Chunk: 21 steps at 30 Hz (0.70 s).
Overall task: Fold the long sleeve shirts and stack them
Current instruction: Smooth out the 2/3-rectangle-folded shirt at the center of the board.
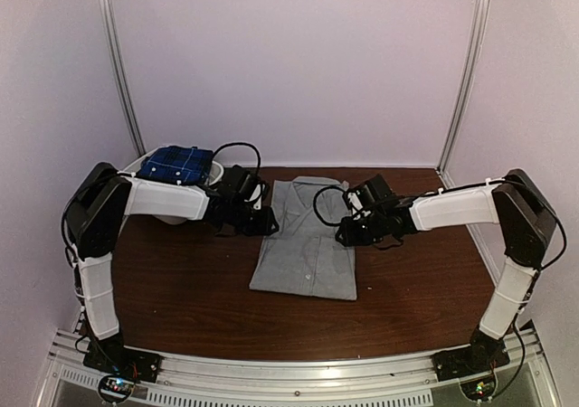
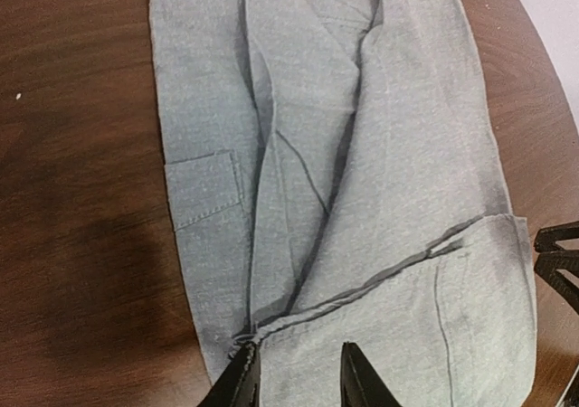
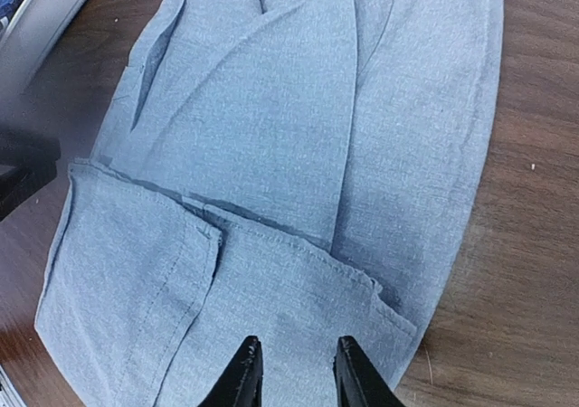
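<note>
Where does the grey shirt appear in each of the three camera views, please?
Top external: the grey shirt lies flat at the middle of the table, collar toward the back wall.
Left wrist: the grey shirt fills the centre and right, with bare table on the left.
Right wrist: the grey shirt fills most of the picture, with bare table on the right.
Shared landmark: the dark brown table beneath it shows in all three.

Dark wood table, pale lilac walls, 2 alu. uprights.
</note>
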### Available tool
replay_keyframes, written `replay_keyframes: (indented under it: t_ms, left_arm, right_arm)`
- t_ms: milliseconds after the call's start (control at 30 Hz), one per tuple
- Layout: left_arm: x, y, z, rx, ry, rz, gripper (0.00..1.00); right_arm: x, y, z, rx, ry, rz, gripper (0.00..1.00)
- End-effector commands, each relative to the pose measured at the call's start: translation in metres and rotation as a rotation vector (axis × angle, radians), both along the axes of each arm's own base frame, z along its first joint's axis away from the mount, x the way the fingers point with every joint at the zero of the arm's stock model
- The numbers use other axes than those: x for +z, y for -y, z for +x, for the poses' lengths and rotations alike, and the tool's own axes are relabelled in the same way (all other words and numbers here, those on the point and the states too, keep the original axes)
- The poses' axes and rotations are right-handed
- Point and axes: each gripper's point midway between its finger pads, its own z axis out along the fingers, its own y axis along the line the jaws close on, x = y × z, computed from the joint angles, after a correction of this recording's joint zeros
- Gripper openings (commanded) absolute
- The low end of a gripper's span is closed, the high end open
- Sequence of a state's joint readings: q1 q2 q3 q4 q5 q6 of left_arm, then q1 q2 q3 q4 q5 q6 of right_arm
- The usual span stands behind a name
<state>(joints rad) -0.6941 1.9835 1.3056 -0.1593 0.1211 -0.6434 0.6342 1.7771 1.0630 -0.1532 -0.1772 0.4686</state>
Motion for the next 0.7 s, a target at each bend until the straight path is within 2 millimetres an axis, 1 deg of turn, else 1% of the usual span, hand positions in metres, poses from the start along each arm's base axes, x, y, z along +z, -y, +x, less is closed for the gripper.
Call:
replay_keyframes:
  t_ms: [0,100,267,500,667]
  left_arm:
    - [-0.005,0.000,0.012,-0.015,0.013,-0.003,0.31]
    - [-0.014,-0.006,0.012,-0.003,0.002,0.016,0.31]
    - [-0.028,-0.016,0.007,0.013,-0.024,0.045,0.28]
    - [-0.039,-0.027,-0.002,0.029,-0.045,0.073,0.26]
    - [-0.039,-0.039,-0.001,0.062,-0.033,0.108,0.25]
  right_arm:
    - [-0.014,0.003,0.012,-0.039,-0.023,0.035,0.27]
    - [-0.027,0.007,0.016,-0.048,-0.045,0.029,0.25]
    - [-0.046,0.012,0.014,-0.052,-0.076,0.007,0.24]
    - [-0.050,0.011,0.020,-0.035,-0.074,-0.014,0.24]
    - [-0.045,0.010,0.025,-0.025,-0.064,-0.030,0.25]
